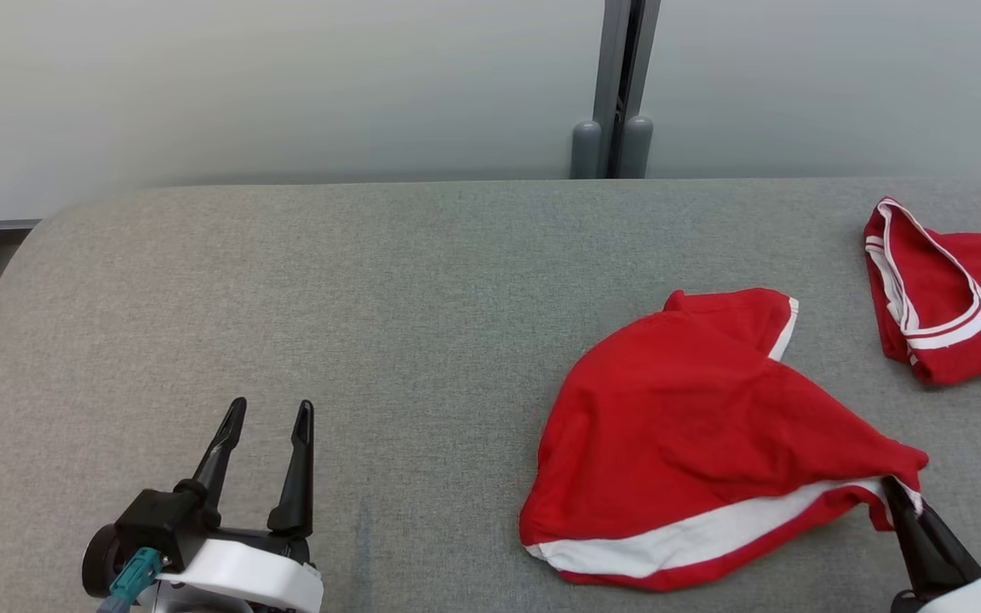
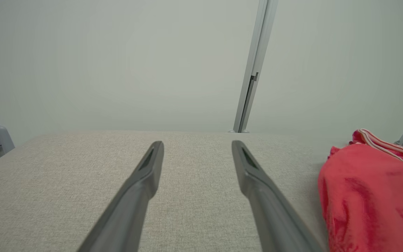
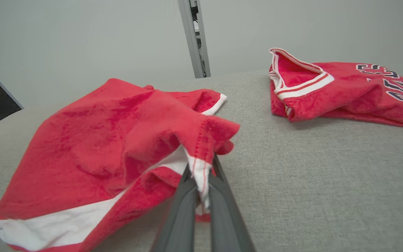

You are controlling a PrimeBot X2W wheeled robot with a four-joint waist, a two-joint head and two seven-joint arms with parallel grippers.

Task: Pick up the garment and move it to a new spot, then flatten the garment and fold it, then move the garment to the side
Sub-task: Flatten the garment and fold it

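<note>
A red garment (image 1: 695, 426) with a white band along its hem lies crumpled on the grey table (image 1: 371, 340), right of centre. My right gripper (image 1: 897, 494) is shut on the garment's right corner, and in the right wrist view the cloth (image 3: 117, 140) is pinched between the fingers (image 3: 184, 196), with a white-edged fold hanging between them. My left gripper (image 1: 273, 413) rests open at the lower left, well apart from the cloth. Its two fingers (image 2: 145, 175) stand wide over bare table, with the garment (image 2: 373, 189) off to their right.
A second red garment (image 1: 950, 298) with white trim and dark lettering lies at the table's far right edge, also seen as a folded pile (image 3: 345, 91) in the right wrist view. A grey post (image 1: 618, 85) stands behind the table against the pale wall.
</note>
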